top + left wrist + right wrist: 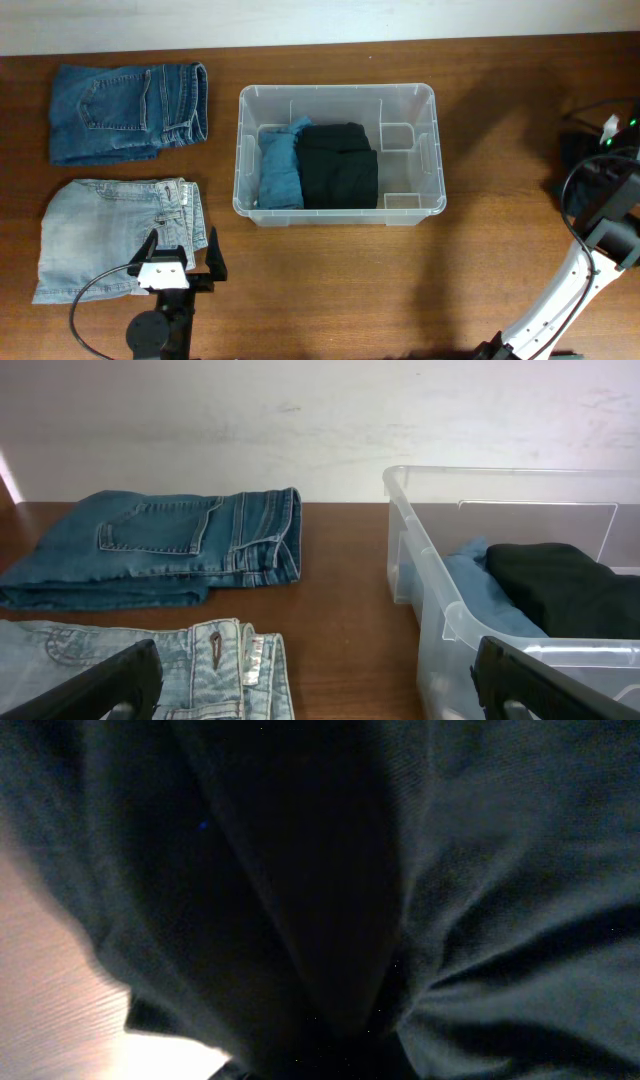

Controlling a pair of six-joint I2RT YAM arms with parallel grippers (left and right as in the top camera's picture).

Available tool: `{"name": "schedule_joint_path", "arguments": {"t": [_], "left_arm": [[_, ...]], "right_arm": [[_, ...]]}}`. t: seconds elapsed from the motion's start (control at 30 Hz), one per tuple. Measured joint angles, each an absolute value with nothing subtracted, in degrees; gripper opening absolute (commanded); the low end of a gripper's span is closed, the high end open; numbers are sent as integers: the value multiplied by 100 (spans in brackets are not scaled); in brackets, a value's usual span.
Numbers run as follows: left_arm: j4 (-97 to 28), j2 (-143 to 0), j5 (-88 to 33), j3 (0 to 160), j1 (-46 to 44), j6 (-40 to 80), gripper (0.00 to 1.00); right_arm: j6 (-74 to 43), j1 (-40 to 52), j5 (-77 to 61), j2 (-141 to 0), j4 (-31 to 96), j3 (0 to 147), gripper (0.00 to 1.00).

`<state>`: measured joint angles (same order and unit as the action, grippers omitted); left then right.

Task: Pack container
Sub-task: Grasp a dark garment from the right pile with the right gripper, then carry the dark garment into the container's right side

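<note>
While the clear, rounded-corner rectangular plastic container point(420, 100) sits on the brown wooden table point(330, 290), mouth up, long axis left-right | folded blue cloth point(280, 165), black cloth point(338, 165) inside | left pincer point(182, 248) left of container, jaws apart | right pincer point(585, 165) right of container, closed

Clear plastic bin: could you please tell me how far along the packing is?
Done: a folded blue garment and a folded black garment lie in the clear rectangular plastic bin. In hand: the right gripper appears shut on dark fabric. Remaining: dark blue jeans and light blue jeans on the wooden table, the open left gripper by the latter.
</note>
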<state>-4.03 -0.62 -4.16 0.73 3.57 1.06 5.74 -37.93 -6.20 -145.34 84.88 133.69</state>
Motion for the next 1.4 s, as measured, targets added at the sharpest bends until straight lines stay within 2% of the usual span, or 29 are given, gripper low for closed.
{"name": "schedule_joint_path", "arguments": {"t": [0.13, 0.27, 0.5, 0.7, 0.9, 1.07, 1.27, 1.4], "left_arm": [[-403, -62, -414, 73, 357, 106, 99], [-403, -62, -416, 73, 357, 106, 100], [-401, -62, -414, 73, 357, 106, 99], [-403, -62, -414, 73, 357, 106, 100], [-401, -62, -416, 73, 357, 106, 99], [-401, -62, -416, 73, 357, 106, 99], [-403, -62, -416, 73, 357, 106, 99], [-403, -62, -414, 73, 357, 106, 99]], "right_arm": [[456, -3774, -1887, -14652, 9539, 15085, 4], [137, -3684, -2670, -14409, 9692, 16258, 4], [-327, -3120, -3017, -13240, 9699, 16497, 4], [-696, -2062, -3028, -11981, 9699, 16545, 4], [-1216, -515, -2335, -11330, 9697, 16669, 4], [-2095, 722, -1192, -11542, 9697, 16606, 4], [-3044, 1726, 152, -12127, 9697, 16580, 4], [-3317, 2150, 576, -12545, 9697, 16564, 4]]}}
